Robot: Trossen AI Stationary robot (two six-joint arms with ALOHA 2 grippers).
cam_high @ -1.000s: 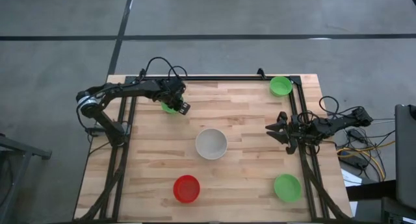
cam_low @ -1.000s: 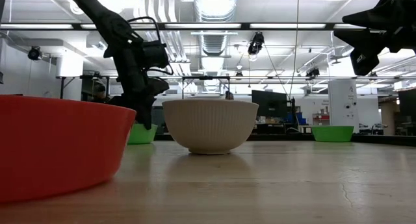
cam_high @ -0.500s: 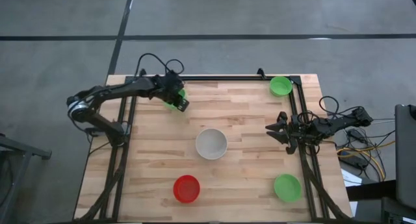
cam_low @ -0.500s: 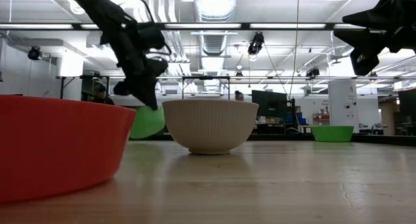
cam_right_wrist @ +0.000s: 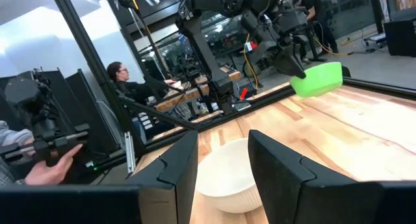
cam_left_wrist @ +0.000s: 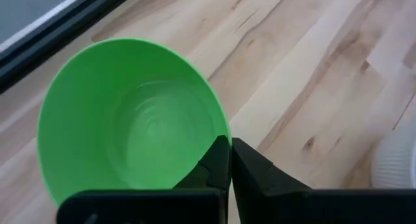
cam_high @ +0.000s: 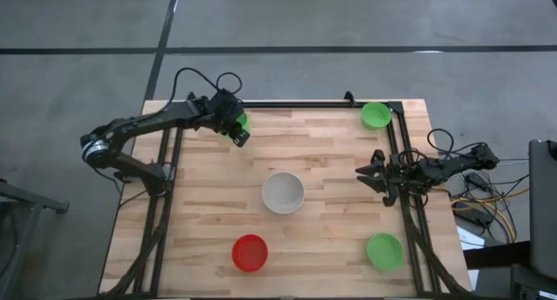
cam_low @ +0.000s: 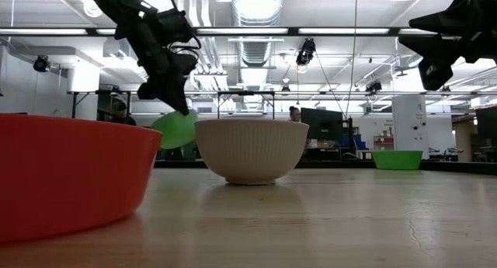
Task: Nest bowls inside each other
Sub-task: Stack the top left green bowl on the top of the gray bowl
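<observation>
left gripper is clamped on the rim of a green bowl, holding it tilted in the air above the worktop's far left corner. right gripper waits with its fingers spread near the right edge. off-white bowl sits mid-worktop, red bowl near the front edge, second green bowl in the far right corner, third green bowl in the near right corner.

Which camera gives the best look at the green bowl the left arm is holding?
The left wrist view: the held green bowl fills it, with the left end effector pinching its rim. High view shows a sliver; the low and right wrist views show it lifted, tilted.
</observation>
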